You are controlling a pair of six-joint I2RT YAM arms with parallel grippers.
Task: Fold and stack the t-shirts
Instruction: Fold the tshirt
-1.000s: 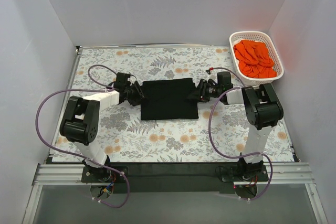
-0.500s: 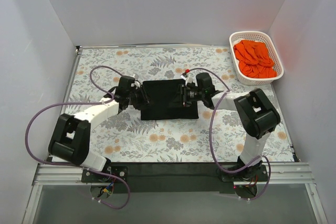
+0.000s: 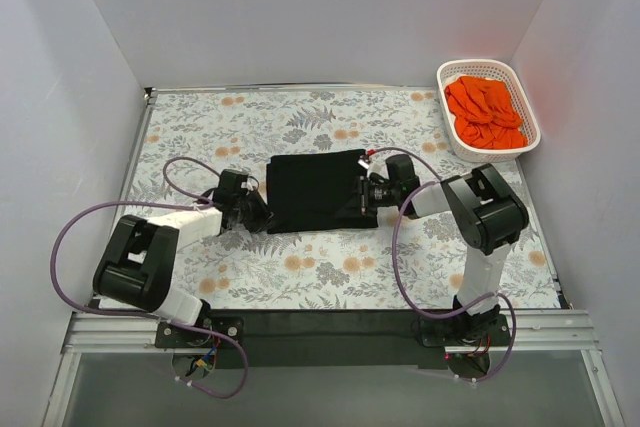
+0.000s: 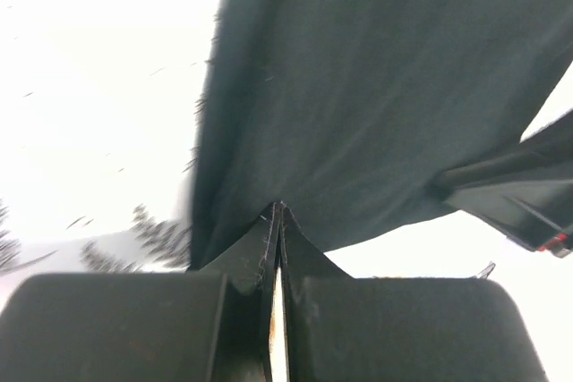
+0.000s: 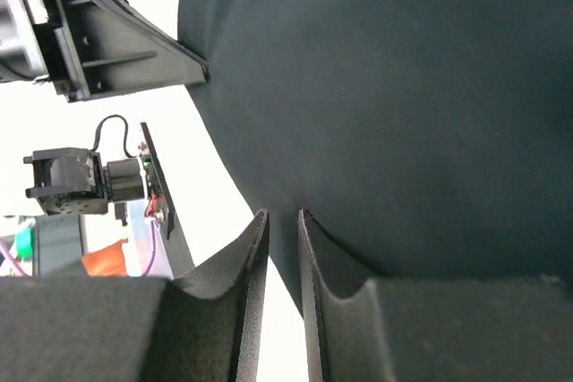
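Black t-shirt lay folded flat mid-worktop, the orange t-shirts waiting in the basket. The left gripper had moved to the shirt's near-left corner and its jaws had just clamped the hem. The right gripper, at the near-right corner, had just closed, though I could not tell whether it gripped. A release looked imminent.

Desk w/ floral cover: pale bg, grey ferns, orange blooms. White plastic lattice basket upright at desk's 2 o'clock corner, close to R wall. Black strip runs along the 6 o'clock edge, metal rail just outside it. Plain white walls at 9, 12, 3 o'clock. L wrist view: cover blown out white, fern print faint at 8 o'clock.
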